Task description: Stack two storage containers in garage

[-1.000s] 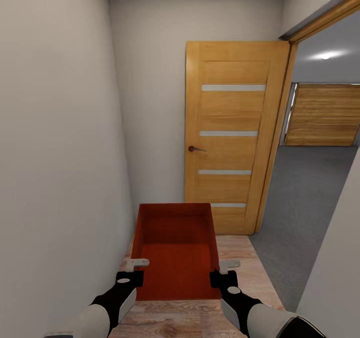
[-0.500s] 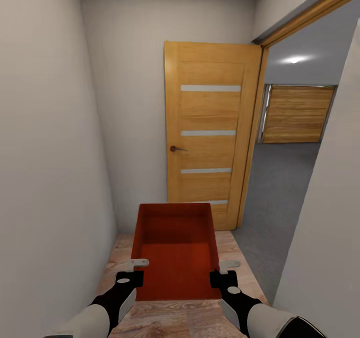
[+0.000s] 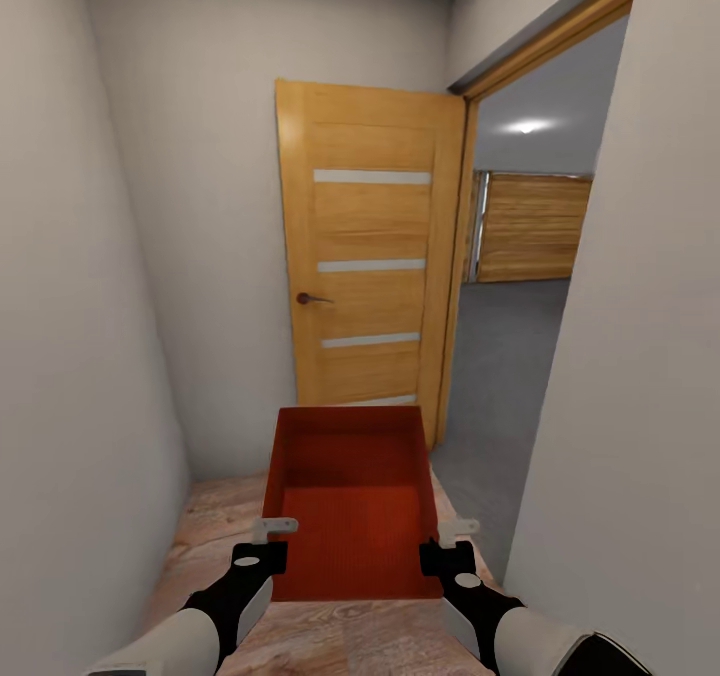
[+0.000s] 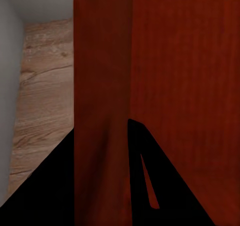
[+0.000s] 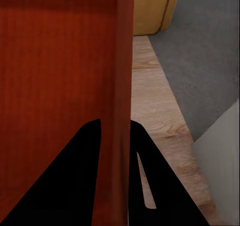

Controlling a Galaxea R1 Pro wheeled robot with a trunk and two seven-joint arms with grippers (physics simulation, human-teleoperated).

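An orange-red storage container (image 3: 350, 501) is held level in front of the robot, above light wood plank flooring (image 3: 215, 516) in a narrow white-walled passage. The left gripper (image 3: 265, 541) is set on the container's left wall near its near corner, and the right gripper (image 3: 447, 544) on the right wall at the matching spot. In the left wrist view the wall of the container (image 4: 102, 85) runs between the two dark fingers (image 4: 50, 186), so the jaws are seen pinching that wall. The right wrist view gives the same picture: the container's wall (image 5: 117, 85) is clamped between the fingers (image 5: 65, 176). Whether the pads press flat on it cannot be told, as they appear only as black shapes.

Beyond the container stands an open wooden door (image 3: 365, 256) with pale strips and a dark handle. To the right of the door, a doorway opens onto a grey floor (image 3: 500, 356), and a slatted wooden panel (image 3: 530, 226) is seen at the far side of that room.
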